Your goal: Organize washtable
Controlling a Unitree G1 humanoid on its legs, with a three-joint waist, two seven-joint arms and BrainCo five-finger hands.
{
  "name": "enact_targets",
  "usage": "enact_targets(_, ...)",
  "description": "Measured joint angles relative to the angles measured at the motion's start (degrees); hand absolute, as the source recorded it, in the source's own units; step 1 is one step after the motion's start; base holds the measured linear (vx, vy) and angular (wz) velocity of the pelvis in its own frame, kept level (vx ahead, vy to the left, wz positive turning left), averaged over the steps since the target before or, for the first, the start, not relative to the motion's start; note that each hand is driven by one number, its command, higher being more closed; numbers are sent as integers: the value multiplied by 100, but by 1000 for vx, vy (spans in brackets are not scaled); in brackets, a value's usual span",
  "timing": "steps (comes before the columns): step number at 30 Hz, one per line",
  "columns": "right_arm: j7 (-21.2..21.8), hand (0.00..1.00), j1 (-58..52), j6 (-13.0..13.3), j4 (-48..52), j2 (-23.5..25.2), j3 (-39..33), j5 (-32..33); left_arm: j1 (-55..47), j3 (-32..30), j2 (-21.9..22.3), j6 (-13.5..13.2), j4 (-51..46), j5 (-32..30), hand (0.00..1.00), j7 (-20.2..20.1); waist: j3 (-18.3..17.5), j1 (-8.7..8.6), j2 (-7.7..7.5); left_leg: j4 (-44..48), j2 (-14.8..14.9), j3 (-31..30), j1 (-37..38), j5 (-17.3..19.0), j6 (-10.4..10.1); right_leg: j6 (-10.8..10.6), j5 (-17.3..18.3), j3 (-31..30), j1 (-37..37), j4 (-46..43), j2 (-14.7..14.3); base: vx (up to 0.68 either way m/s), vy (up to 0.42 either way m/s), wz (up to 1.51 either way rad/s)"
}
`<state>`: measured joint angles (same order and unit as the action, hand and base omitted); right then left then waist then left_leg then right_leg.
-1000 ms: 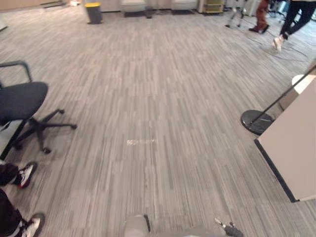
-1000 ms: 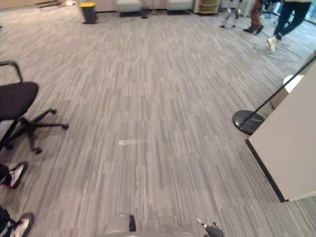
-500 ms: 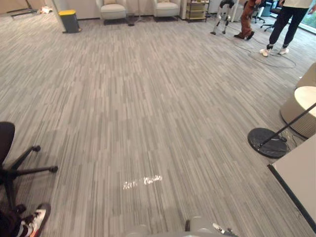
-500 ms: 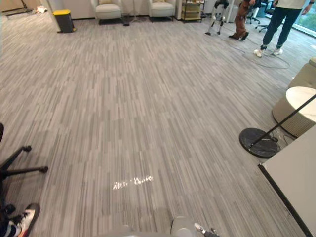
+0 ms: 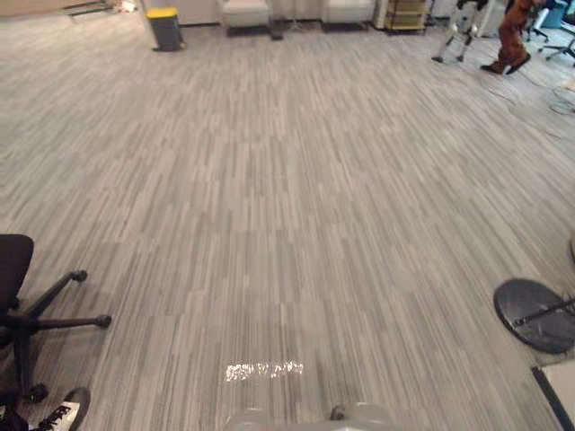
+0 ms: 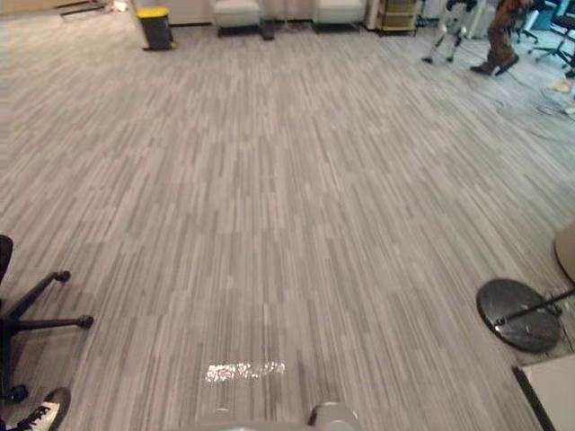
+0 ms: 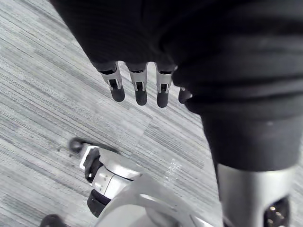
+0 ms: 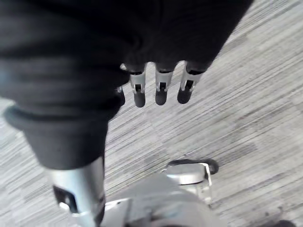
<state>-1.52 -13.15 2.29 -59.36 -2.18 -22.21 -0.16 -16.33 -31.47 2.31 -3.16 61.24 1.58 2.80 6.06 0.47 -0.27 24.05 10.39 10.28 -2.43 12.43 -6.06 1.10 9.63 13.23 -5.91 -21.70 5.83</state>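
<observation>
While left hand (image 7: 140,90) hangs straight-fingered, striped grey carpet (image 5: 296,180)

Seen from my head: at 8 o'clock an office chair (image 5: 25,310) is cut by the edge, its seat mostly out of frame, as is a person's shoe (image 5: 63,415) at 7. At 4 o'clock a stand's round base (image 5: 523,316) loses its pole to the edge. At 1 o'clock a person's legs (image 5: 514,36) are cropped by the top edge.

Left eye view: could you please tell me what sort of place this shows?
Probably an open office: grey striped carpet, a black swivel chair, armchairs and a yellow-lidded bin by the far wall.
</observation>
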Motion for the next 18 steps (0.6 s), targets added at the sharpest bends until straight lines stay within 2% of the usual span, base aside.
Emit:
enact_targets(1, -4, 0, 30, 14, -4, -12, -18, -17, 5, 1, 7, 1, 21, 12, 0, -2, -28, 43, 25, -146, -6, -52, -66, 16, -44, -124, 75, -64, -23, -4, -4, 122, 162, -20)
enact_targets(4, -58, 0, 163, 14, -196, 57, -229, -38, 27, 201, -180, 2, 215, 1, 0, 3, -165, -64, -29, -714, -197, -90, 123, 10, 54, -351, -68, -172, -39, 275, 97, 96, 150, -8)
enact_targets(10, -83, 0, 289, 4, -548, 1, -194, -15, 90, 496, -416, 5, 463, 1, 0, -2, -344, -66, -107, -1433, -470, 172, 310, -324, 226, -475, -862, -424, 226, 1519, 34, 27, 112, -22)
enact_targets(18, -95, 0, 373, 8, -737, -74, 91, 24, 167, 885, -595, 8, 594, -4, 0, -27, -388, -116, -158, -2283, -651, 135, 698, -742, 279, -522, -1005, -443, 375, 1824, 68, -37, 31, 0)
